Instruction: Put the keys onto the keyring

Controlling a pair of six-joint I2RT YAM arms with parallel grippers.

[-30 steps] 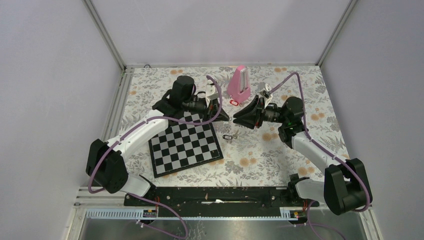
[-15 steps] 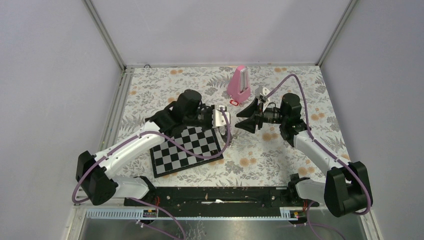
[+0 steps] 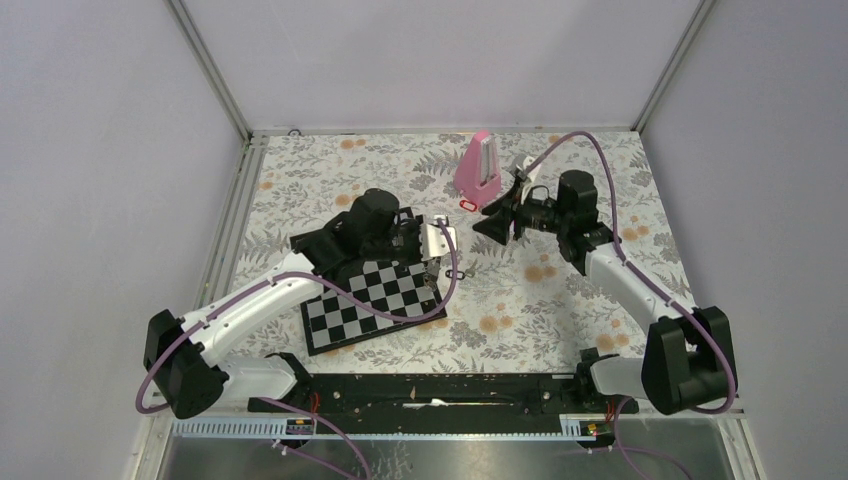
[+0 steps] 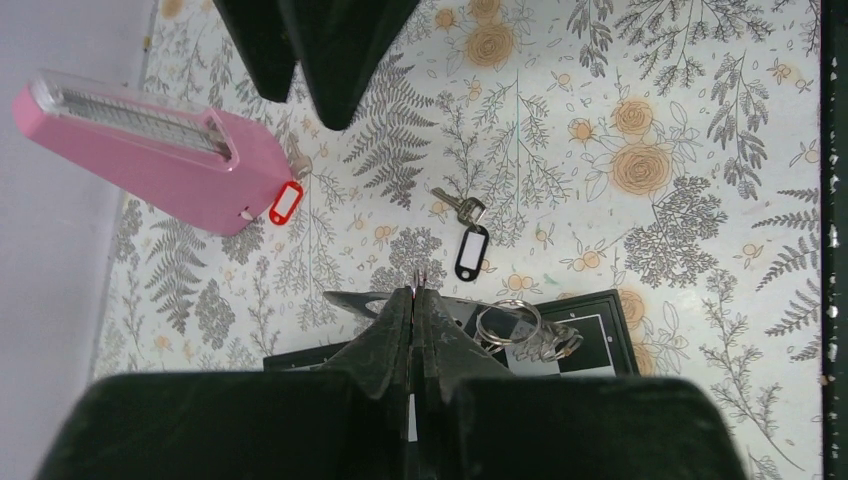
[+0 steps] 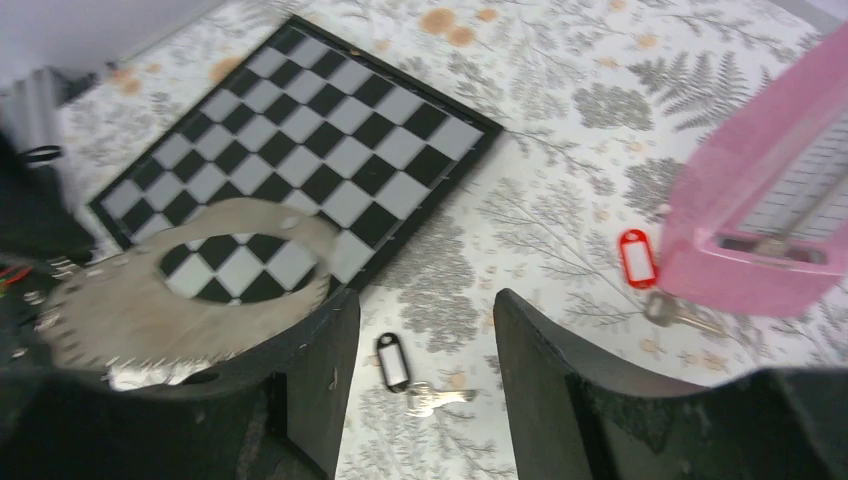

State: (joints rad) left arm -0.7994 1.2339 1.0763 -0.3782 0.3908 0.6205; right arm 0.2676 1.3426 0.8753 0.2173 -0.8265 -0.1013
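My left gripper (image 3: 436, 246) (image 4: 418, 292) is shut on the keyring (image 3: 440, 236) (image 5: 120, 320), a pale flat loop held above the chessboard's far corner. Only the loop's thin edge (image 4: 418, 278) shows between the fingers, with small wire rings (image 4: 508, 322) hanging beside them. One of the keys has a black tag (image 4: 471, 250) (image 5: 392, 360) (image 3: 452, 272) and lies on the cloth, seen between the fingers of my open right gripper (image 3: 496, 222) (image 5: 425, 305). The other key has a red tag (image 3: 466, 205) (image 4: 286, 202) (image 5: 636, 258) and lies against the metronome's base.
A pink metronome (image 3: 478, 168) (image 4: 150, 150) (image 5: 770, 200) stands at the back, close to my right gripper. A black-and-white chessboard (image 3: 370, 300) (image 5: 330, 130) lies on the floral cloth under my left arm. Walls close in the table on three sides.
My left gripper has carried the keyring nearer, over the chessboard's corner. My right gripper has drawn back towards the metronome and the red-tagged key.
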